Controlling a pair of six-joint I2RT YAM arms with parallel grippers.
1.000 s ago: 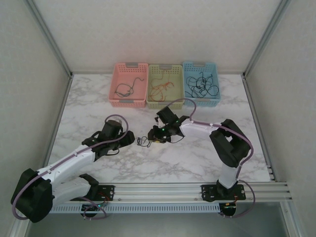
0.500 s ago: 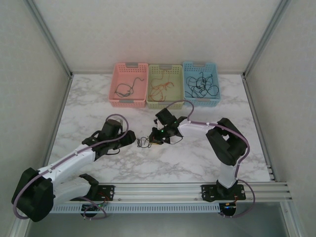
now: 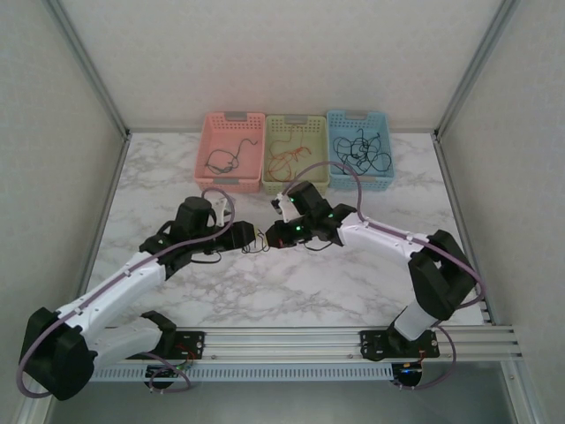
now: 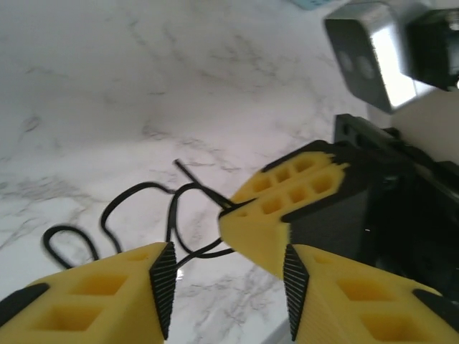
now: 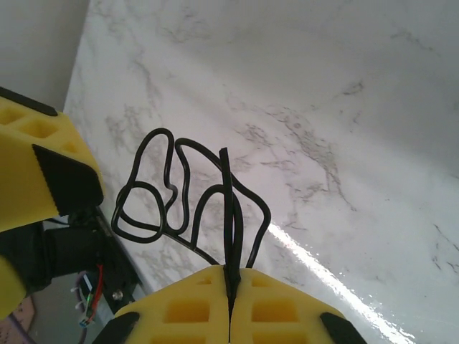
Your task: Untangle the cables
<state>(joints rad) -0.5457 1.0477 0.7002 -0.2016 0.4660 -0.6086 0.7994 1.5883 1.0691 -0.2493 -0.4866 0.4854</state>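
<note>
A small tangle of black cables (image 3: 259, 241) (image 5: 179, 193) (image 4: 140, 208) hangs over the marble table (image 3: 291, 291) between my two grippers. My right gripper (image 3: 273, 237) (image 5: 229, 278) is shut on a bunch of its strands, and the loops fan out beyond the fingertips. Just left of the tangle, my left gripper (image 3: 251, 237) (image 4: 228, 287) is open with nothing between its pads. The right gripper's yellow fingers (image 4: 287, 208) sit right in front of it. Other cables lie in the baskets at the back.
Three baskets stand along the back edge: pink (image 3: 212, 181), green (image 3: 267, 184) and blue (image 3: 389, 177), each with loose cables inside. The left gripper's yellow finger (image 5: 43, 165) shows close to the loops in the right wrist view.
My right gripper closed on the black tangle and raised it slightly. My left arm swung right until its gripper met the tangle, its jaws narrowing.
</note>
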